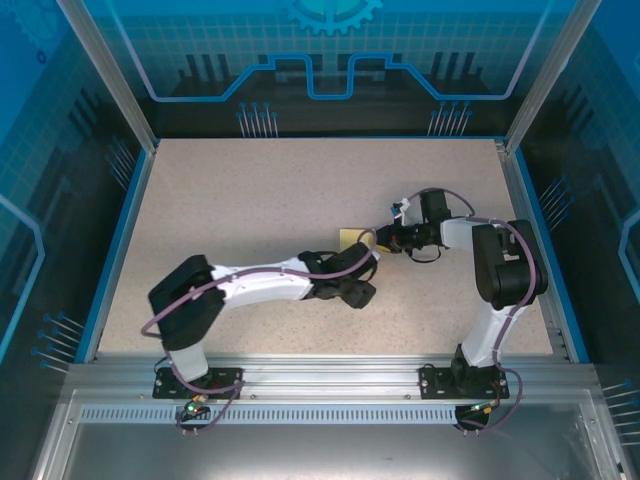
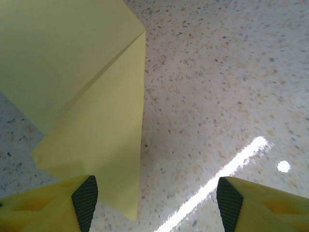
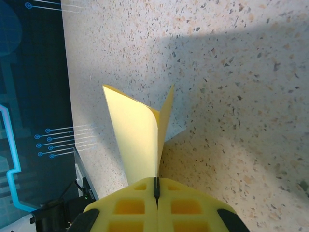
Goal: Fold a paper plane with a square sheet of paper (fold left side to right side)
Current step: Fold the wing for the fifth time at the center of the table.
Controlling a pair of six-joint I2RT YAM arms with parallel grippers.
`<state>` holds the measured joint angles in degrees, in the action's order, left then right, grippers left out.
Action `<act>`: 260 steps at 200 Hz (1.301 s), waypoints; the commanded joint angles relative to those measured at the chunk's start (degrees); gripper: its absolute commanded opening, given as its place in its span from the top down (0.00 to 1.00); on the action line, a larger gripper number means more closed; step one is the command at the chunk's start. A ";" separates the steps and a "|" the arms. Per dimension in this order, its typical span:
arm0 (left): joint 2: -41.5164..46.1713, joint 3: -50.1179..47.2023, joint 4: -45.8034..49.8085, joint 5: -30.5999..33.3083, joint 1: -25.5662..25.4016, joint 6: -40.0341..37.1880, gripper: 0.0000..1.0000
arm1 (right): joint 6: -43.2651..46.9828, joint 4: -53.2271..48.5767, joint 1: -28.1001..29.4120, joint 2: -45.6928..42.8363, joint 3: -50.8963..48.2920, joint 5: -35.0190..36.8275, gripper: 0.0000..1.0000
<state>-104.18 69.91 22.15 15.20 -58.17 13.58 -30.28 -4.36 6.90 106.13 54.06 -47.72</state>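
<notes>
We see, near tabletop [image 1: 250, 200] centre, the right jaws pinched shut on the folded yellow sheet of paper [image 3: 133, 135], flaps standing up, w/ the left jaws spread wide beside it, one finger [image 2: 84, 200] over the sheet's edge.

A speckled beige table [image 1: 250, 190] has a blue rim. Blue circuit-patterned panels [image 1: 330, 50] stand behind and beside it, and an aluminium rail [image 1: 320, 375] runs along its near edge.

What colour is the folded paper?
The paper is plain yellow; left wrist view shows it best.
</notes>
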 commanded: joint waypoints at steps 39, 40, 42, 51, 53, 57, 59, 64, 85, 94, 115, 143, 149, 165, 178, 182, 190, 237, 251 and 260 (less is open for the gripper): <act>-9.61 9.84 10.12 13.19 -1.33 1.69 0.30 | 0.65 -3.14 0.99 1.37 2.33 -0.70 1.00; -9.71 9.87 10.20 13.27 -1.33 1.70 0.30 | 0.70 -3.17 1.00 1.37 2.35 -0.70 1.00; -9.85 10.00 10.30 13.41 -1.29 1.71 0.30 | 0.74 -3.23 0.99 1.41 2.42 -0.64 1.00; -10.61 10.46 10.77 14.24 -1.31 1.88 0.30 | 0.94 -3.65 0.96 1.36 2.61 -0.62 1.00; -10.71 10.52 10.91 14.42 -1.33 1.88 0.30 | 0.97 -3.75 0.96 1.45 2.67 -0.59 1.00; -11.06 10.76 11.17 14.70 -1.27 2.03 0.30 | 1.01 -3.96 0.97 1.46 2.71 -0.59 1.00; -11.22 10.84 11.29 14.86 -1.29 2.03 0.30 | 1.08 -4.05 0.98 1.45 2.82 -0.61 1.00; -11.50 10.99 11.56 15.17 -1.32 2.14 0.31 | 1.17 -4.15 0.96 1.54 2.93 -0.59 1.00; -12.50 11.04 11.60 15.32 -1.30 2.47 0.32 | 1.67 -5.06 1.23 1.83 3.39 -0.76 0.99; -12.88 11.05 11.44 15.21 -1.28 2.58 0.33 | 1.95 -5.53 1.36 1.95 3.73 -0.84 0.98; -13.40 11.11 11.16 15.13 -1.28 2.71 0.37 | 2.55 -6.48 1.43 1.84 4.12 -0.59 0.96; -13.67 11.21 10.73 14.81 -1.29 2.86 0.44 | 3.35 -7.65 1.47 1.88 4.56 0.03 0.93; -13.81 11.18 10.64 14.72 -1.33 2.88 0.45 | 3.68 -8.03 1.45 1.85 4.67 0.15 0.92; -14.06 11.29 10.55 14.61 -1.33 2.94 0.47 | 4.24 -9.14 1.39 1.64 4.98 1.11 0.87; -14.19 11.30 10.48 14.42 -1.29 2.83 0.49 | 4.76 -9.85 1.37 1.50 5.09 1.65 0.82; -14.32 11.30 10.46 14.35 -1.31 2.85 0.49 | 4.83 -10.11 1.40 1.37 5.22 1.83 0.81; -14.47 11.44 10.46 14.25 -1.33 2.85 0.49 | 5.10 -10.52 1.44 1.37 5.35 2.28 0.80; -13.51 12.09 11.42 13.61 -1.50 2.94 0.42 | 5.23 -11.53 1.39 2.07 5.70 2.91 0.83; -12.27 12.08 11.72 13.90 -1.98 2.86 0.39 | 5.01 -11.54 1.44 2.26 5.94 2.56 0.89; -11.72 12.34 12.10 14.50 -2.40 2.51 0.37 | 5.05 -11.63 1.48 2.24 5.96 2.55 0.91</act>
<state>-117.51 80.53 31.90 28.86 -59.37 16.16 -25.58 -14.09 7.53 107.20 58.63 -44.97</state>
